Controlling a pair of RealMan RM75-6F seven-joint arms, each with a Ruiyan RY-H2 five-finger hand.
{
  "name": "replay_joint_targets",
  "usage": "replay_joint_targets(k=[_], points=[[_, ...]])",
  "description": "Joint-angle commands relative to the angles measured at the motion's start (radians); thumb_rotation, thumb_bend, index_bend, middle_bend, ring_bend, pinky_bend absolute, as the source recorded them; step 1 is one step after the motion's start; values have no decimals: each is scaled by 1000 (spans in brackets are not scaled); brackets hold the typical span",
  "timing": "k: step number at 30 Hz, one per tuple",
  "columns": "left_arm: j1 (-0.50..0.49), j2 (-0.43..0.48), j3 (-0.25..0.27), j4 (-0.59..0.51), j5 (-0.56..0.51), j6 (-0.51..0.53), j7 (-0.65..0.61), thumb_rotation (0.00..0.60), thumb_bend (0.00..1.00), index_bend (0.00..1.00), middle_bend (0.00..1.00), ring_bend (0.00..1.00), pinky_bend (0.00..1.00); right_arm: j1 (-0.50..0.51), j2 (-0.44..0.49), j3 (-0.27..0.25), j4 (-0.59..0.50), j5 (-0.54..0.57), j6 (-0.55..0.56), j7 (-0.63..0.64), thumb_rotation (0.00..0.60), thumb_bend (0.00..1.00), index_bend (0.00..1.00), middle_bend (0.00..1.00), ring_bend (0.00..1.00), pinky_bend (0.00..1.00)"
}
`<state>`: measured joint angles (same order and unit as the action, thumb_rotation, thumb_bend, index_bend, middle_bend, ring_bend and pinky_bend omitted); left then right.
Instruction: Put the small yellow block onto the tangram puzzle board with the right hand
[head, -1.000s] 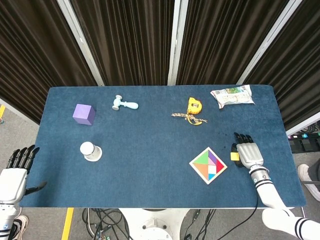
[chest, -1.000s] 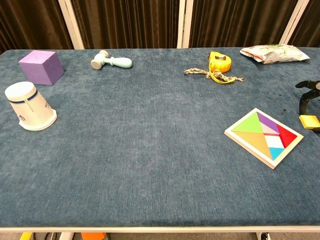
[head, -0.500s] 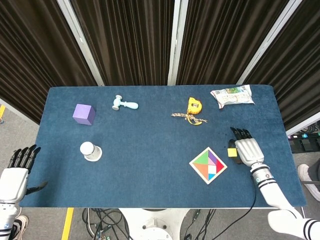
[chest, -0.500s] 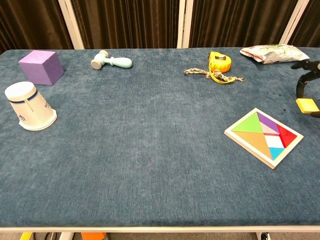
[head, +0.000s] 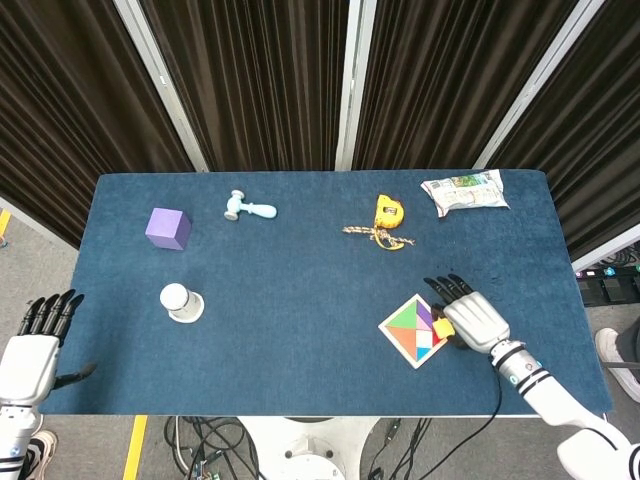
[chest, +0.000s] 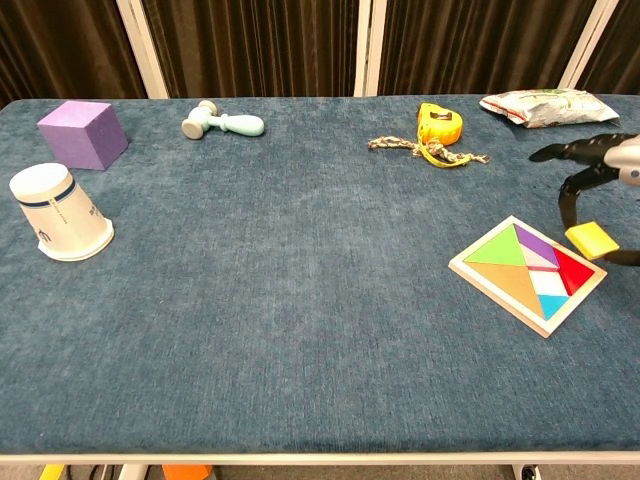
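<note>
The small yellow block (chest: 592, 240) (head: 444, 327) is pinched in my right hand (head: 468, 316) (chest: 598, 178), hanging just above the right corner of the tangram puzzle board (chest: 527, 274) (head: 412, 331). The board is a square wooden tray of coloured pieces, lying cornerwise near the table's front right. My left hand (head: 32, 343) stays open off the table's left front edge, holding nothing, and shows only in the head view.
A white paper cup (chest: 55, 213) stands upside down at the left, a purple cube (chest: 82, 132) behind it. A pale blue toy hammer (chest: 222, 122), a yellow tape measure with cord (chest: 437, 130) and a snack bag (chest: 545, 106) line the far side.
My right hand has lifted the yellow block off the cloth and carried it leftward, from beside the board to over its right corner. The left hand has not moved.
</note>
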<state>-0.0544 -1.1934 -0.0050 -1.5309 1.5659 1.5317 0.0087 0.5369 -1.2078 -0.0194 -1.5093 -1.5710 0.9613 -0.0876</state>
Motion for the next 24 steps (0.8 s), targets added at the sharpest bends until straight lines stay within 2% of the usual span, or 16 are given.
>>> replay_joint_targets(k=[1, 8, 19, 24], points=[[1, 0, 0, 1, 0, 1, 0, 600, 0, 58, 36, 0, 49, 11, -11, -17, 10, -27, -8, -8, 600, 190, 515, 0, 0, 0], [4, -3, 1, 11, -6, 1, -13, 600, 0, 58, 36, 0, 49, 5, -37, -4, 0, 46, -32, -77, 600, 189, 496, 0, 0, 0], [5, -16, 4, 41, -7, -2, -45, 600, 0, 59, 35, 0, 49, 8, -62, 46, -131, 284, -73, -277, 600, 188, 496, 0, 0, 0], [5, -14, 5, 49, -4, -1, -59, 600, 0, 59, 36, 0, 49, 16, -87, 69, -196, 446, -72, -359, 600, 188, 502, 0, 0, 0]])
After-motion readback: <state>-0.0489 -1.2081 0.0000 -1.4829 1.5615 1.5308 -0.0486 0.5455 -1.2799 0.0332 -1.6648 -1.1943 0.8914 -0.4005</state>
